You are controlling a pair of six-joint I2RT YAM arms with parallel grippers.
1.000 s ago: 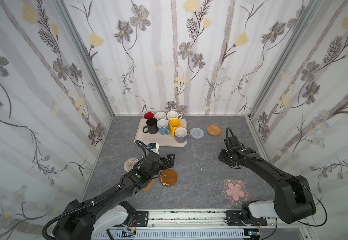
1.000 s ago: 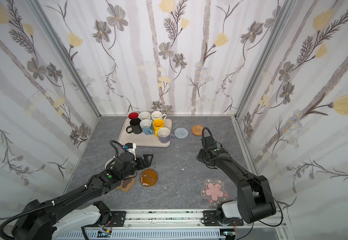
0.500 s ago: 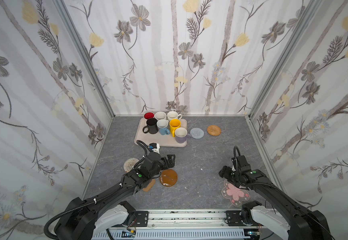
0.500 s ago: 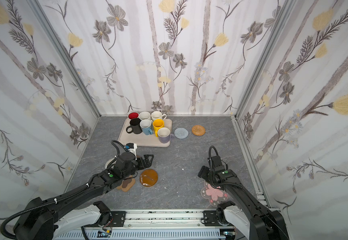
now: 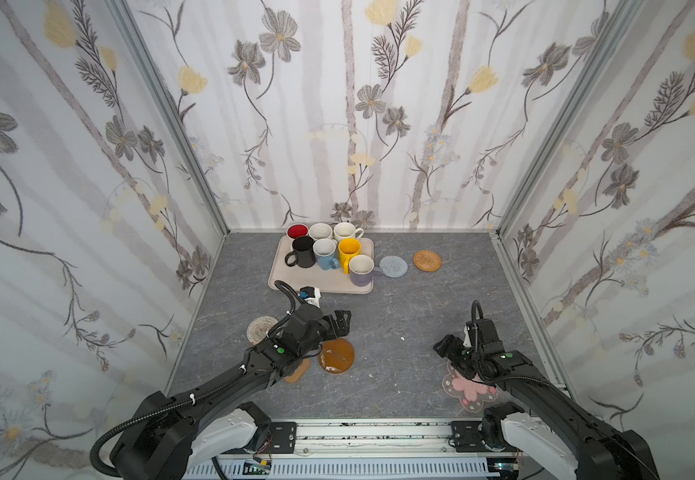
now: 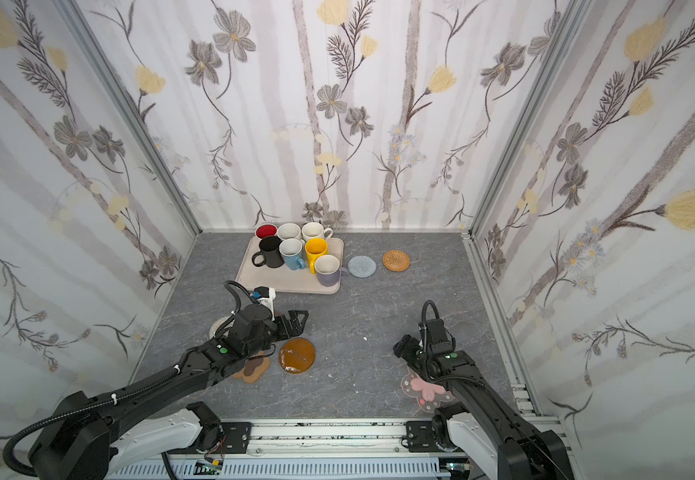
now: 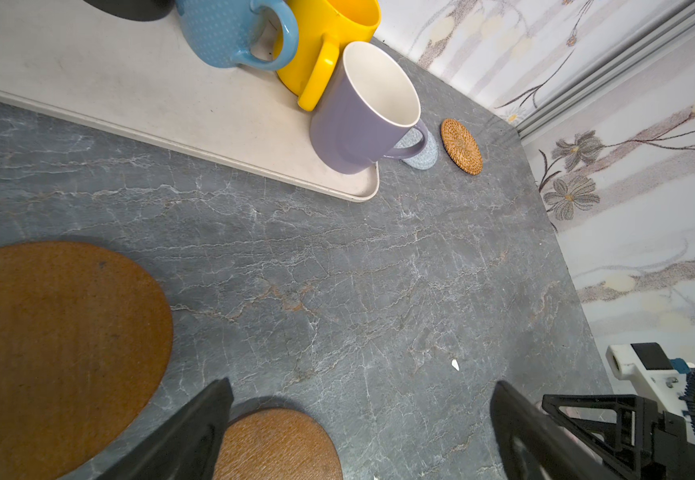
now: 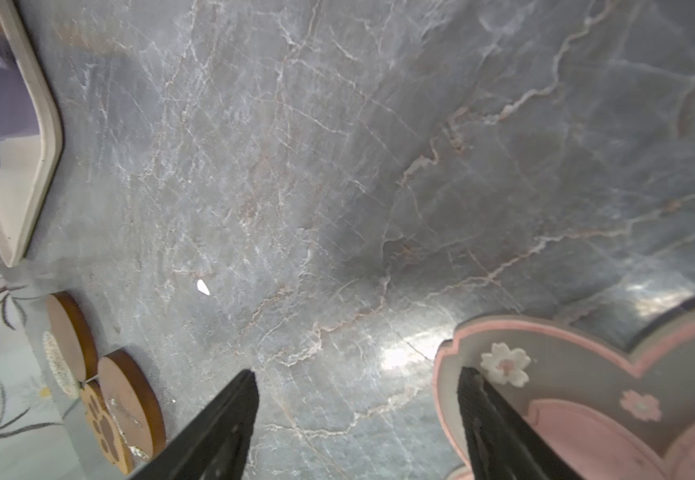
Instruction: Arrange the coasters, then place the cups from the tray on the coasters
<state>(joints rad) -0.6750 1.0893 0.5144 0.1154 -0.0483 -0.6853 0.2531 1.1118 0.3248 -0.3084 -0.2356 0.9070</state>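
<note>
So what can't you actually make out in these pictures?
Paw-print coaster: mostly under the left arm in both top views.
Second amber disc: almost all hidden by that arm in both top views; only the wrist views show it clearly.
Pink-flower coaster: partly under the right arm in both top views, cut by the frame edge in the right wrist view.
Black mug: cut off by the frame edge in the left wrist view.
</note>
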